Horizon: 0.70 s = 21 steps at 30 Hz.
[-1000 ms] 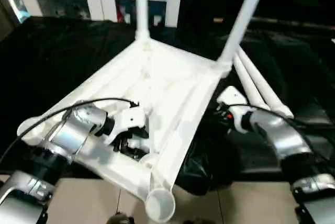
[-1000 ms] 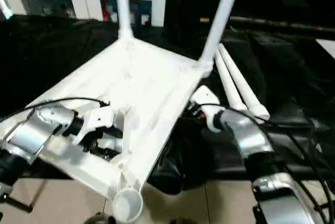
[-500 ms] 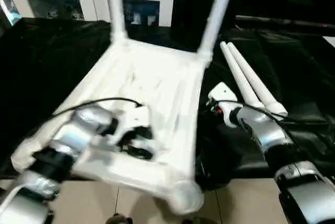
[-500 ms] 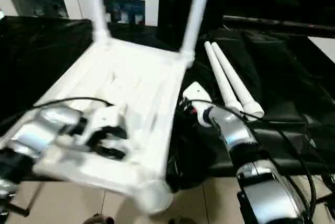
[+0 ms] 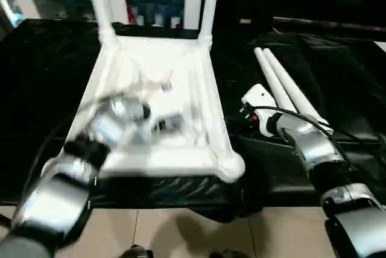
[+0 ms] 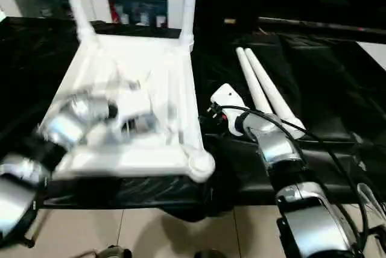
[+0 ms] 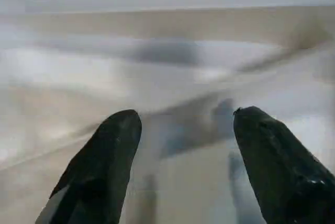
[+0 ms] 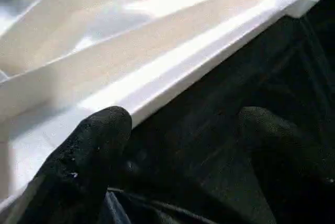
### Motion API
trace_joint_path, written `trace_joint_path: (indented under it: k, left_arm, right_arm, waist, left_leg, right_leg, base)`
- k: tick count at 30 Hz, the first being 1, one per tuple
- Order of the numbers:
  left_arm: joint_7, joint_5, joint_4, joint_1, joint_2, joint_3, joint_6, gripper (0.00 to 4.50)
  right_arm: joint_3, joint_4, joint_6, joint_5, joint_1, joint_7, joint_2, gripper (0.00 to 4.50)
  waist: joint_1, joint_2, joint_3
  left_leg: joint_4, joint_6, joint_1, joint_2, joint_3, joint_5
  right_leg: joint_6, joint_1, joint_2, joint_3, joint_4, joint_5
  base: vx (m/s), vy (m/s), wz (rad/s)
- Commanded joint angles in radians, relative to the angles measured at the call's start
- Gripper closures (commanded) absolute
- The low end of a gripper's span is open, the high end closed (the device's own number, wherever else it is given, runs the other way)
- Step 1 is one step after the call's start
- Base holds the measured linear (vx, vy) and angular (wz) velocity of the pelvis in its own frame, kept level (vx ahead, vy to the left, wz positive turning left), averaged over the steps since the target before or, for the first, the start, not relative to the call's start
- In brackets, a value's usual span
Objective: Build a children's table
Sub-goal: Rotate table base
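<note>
The tabletop lay underside-up on the desk, two legs beside it; left gripper and right gripper jaws stood wide, empty.

White plastic ribbed tabletop w/ two legs fitted has swung round & dropped flat onto black-draped bench; left arm moved w/ it.
</note>
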Motion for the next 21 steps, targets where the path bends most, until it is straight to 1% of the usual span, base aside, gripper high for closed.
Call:
trace_joint_path:
  k: [1,2,3,4,5,6,8,9,10,11,12,13,14,15,16,17,18,19,20,21]
  left_arm:
    - [0.169,0.019,0.105,-0.033,-0.025,0.03,-0.048,1.22]
    - [0.175,0.019,0.109,-0.035,-0.026,0.031,-0.05,1.22]
    - [0.27,0.017,0.157,-0.052,-0.041,0.052,-0.089,1.22]
    - [0.314,0.013,0.178,-0.059,-0.049,0.065,-0.114,1.22]
    - [0.315,0.012,0.178,-0.059,-0.05,0.067,-0.117,1.22]
    - [0.316,-0.01,0.175,-0.057,-0.059,0.094,-0.146,1.22]
    - [0.258,-0.051,0.149,-0.048,-0.064,0.127,-0.164,1.22]
    - [0.22,-0.072,0.133,-0.042,-0.065,0.142,-0.17,1.22]
    - [0.139,-0.11,0.099,-0.028,-0.062,0.158,-0.171,1.22]
    - [0.04,-0.153,0.058,-0.008,-0.059,0.17,-0.17,1.22]
    - [-0.023,-0.18,0.033,0.005,-0.057,0.175,-0.17,1.22]
    - [-0.117,-0.218,-0.004,0.025,-0.051,0.174,-0.153,1.22]
    - [-0.131,-0.223,-0.011,0.028,-0.049,0.173,-0.148,1.22]
    - [-0.209,-0.252,-0.056,0.053,-0.034,0.155,-0.131,1.22]
    - [-0.258,-0.27,-0.087,0.07,-0.023,0.143,-0.122,1.22]
    - [-0.329,-0.301,-0.141,0.098,-0.008,0.128,-0.098,1.22]
    - [-0.42,-0.34,-0.22,0.136,0.02,0.099,-0.051,1.22]
    - [-0.493,-0.371,-0.288,0.167,0.046,0.073,-0.003,1.22]
    - [-0.578,-0.404,-0.37,0.202,0.077,0.045,0.06,1.22]
    - [-0.594,-0.41,-0.389,0.209,0.084,0.039,0.077,1.22]
  right_arm:
    - [-0.028,-0.015,-0.008,0.008,0.009,-0.002,-0.025,0.64]
    - [-0.028,-0.015,-0.008,0.008,0.009,-0.003,-0.025,0.64]
    - [-0.033,-0.023,-0.008,0.008,0.012,-0.005,-0.03,0.64]
    - [-0.036,-0.037,-0.002,0.01,0.017,-0.003,-0.033,0.64]
    - [-0.037,-0.039,-0.002,0.011,0.018,-0.002,-0.033,0.64]
    - [-0.048,-0.071,0.011,0.025,0.028,0.011,-0.039,0.64]
    - [-0.061,-0.113,0.033,0.052,0.041,0.046,-0.049,0.64]
    - [-0.067,-0.133,0.045,0.067,0.047,0.067,-0.055,0.64]
    - [-0.068,-0.186,0.08,0.104,0.065,0.13,-0.075,0.64]
    - [-0.066,-0.239,0.113,0.139,0.085,0.196,-0.099,0.64]
    - [-0.063,-0.274,0.135,0.161,0.099,0.239,-0.116,0.64]
    - [-0.054,-0.321,0.162,0.187,0.118,0.293,-0.147,0.64]
    - [-0.052,-0.327,0.165,0.19,0.121,0.301,-0.152,0.64]
    - [-0.044,-0.365,0.185,0.203,0.138,0.342,-0.182,0.64]
    - [-0.039,-0.388,0.196,0.21,0.149,0.366,-0.2,0.64]
    - [-0.035,-0.42,0.211,0.215,0.165,0.395,-0.225,0.64]
    - [-0.031,-0.452,0.231,0.224,0.182,0.43,-0.252,0.64]
    - [-0.027,-0.477,0.249,0.233,0.194,0.456,-0.274,0.64]
    - [-0.022,-0.512,0.278,0.248,0.21,0.484,-0.298,0.64]
    - [-0.022,-0.521,0.285,0.252,0.213,0.489,-0.303,0.64]
  waist:
    - [0.008,0.0,-0.078]
    - [0.007,-0.002,-0.079]
    - [0.011,-0.001,-0.081]
    - [0.015,-0.003,-0.082]
    - [0.017,-0.003,-0.082]
    - [0.021,-0.003,-0.082]
    - [0.028,-0.005,-0.082]
    - [0.029,-0.004,-0.082]
    - [0.03,-0.01,-0.081]
    - [0.037,-0.01,-0.076]
    - [0.041,-0.009,-0.076]
    - [0.046,-0.009,-0.075]
    - [0.049,-0.008,-0.074]
    - [0.052,-0.009,-0.072]
    - [0.058,-0.008,-0.07]
    - [0.055,-0.008,-0.07]
    - [0.058,-0.008,-0.068]
    - [0.062,-0.005,-0.065]
    - [0.056,-0.002,-0.06]
    - [0.058,-0.001,-0.063]
  left_leg:
    - [-0.057,0.038,0.022,0.028,-0.016,-0.184]
    - [-0.054,0.042,0.021,0.025,-0.014,-0.19]
    - [-0.054,0.044,0.022,0.026,-0.015,-0.186]
    - [-0.052,0.057,0.02,0.025,-0.015,-0.172]
    - [-0.052,0.061,0.021,0.027,-0.015,-0.169]
    - [-0.053,0.066,0.021,0.028,-0.015,-0.165]
    - [-0.052,0.076,0.022,0.029,-0.014,-0.157]
    - [-0.052,0.076,0.022,0.03,-0.014,-0.157]
    - [-0.052,0.08,0.022,0.03,-0.013,-0.159]
    - [-0.054,0.089,0.022,0.031,-0.014,-0.16]
    - [-0.054,0.093,0.021,0.033,-0.014,-0.16]
    - [-0.054,0.091,0.025,0.037,-0.011,-0.17]
    - [-0.055,0.086,0.027,0.038,-0.011,-0.178]
    - [-0.057,0.083,0.027,0.038,-0.01,-0.184]
    - [-0.059,0.067,0.026,0.043,-0.011,-0.203]
    - [-0.059,0.056,0.027,0.04,-0.009,-0.221]
    - [-0.063,0.039,0.029,0.043,-0.01,-0.231]
    - [-0.066,0.033,0.028,0.047,-0.013,-0.238]
    - [-0.071,0.017,0.029,0.047,-0.011,-0.274]
    - [-0.071,0.007,0.033,0.048,-0.013,-0.286]
  right_leg:
    - [-0.226,0.053,-0.047,0.039,-0.06,-0.102]
    - [-0.226,0.052,-0.043,0.039,-0.06,-0.099]
    - [-0.229,0.053,-0.045,0.039,-0.06,-0.093]
    - [-0.235,0.055,-0.046,0.038,-0.058,-0.071]
    - [-0.238,0.054,-0.046,0.038,-0.057,-0.065]
    - [-0.24,0.054,-0.048,0.038,-0.057,-0.061]
    - [-0.252,0.054,-0.049,0.038,-0.056,-0.044]
    - [-0.256,0.053,-0.05,0.038,-0.055,-0.045]
    - [-0.26,0.054,-0.051,0.038,-0.055,-0.047]
    - [-0.265,0.058,-0.055,0.038,-0.058,-0.06]
    - [-0.267,0.059,-0.056,0.039,-0.058,-0.062]
    - [-0.267,0.051,-0.054,0.039,-0.056,-0.072]
    - [-0.266,0.049,-0.053,0.039,-0.057,-0.086]
    - [-0.264,0.05,-0.054,0.039,-0.059,-0.102]
    - [-0.255,0.05,-0.058,0.039,-0.06,-0.136]
    - [-0.245,0.044,-0.054,0.04,-0.063,-0.163]
    - [-0.24,0.047,-0.058,0.041,-0.062,-0.189]
    - [-0.235,0.047,-0.061,0.041,-0.064,-0.21]
    - [-0.223,0.04,-0.056,0.041,-0.07,-0.261]
    - [-0.219,0.041,-0.059,0.041,-0.068,-0.275]
  base:
    - [0.0,0.0,0.0]
    - [0.0,0.0,0.0]
    - [0.0,0.0,0.0]
    - [0.0,0.0,0.0]
    - [0.0,0.0,0.0]
    - [0.0,0.0,0.0]
    - [0.0,0.0,0.0]
    - [0.0,0.0,0.0]
    - [0.0,0.0,0.0]
    - [0.0,0.0,0.0]
    - [0.0,0.0,0.0]
    - [0.0,0.0,0.0]
    - [0.0,0.0,0.0]
    - [0.0,0.0,0.0]
    - [0.0,0.0,0.0]
    - [0.0,0.0,0.0]
    - [0.0,0.0,0.0]
    - [0.0,0.0,0.0]
    - [0.0,0.0,0.0]
    - [0.0,0.0,0.0]
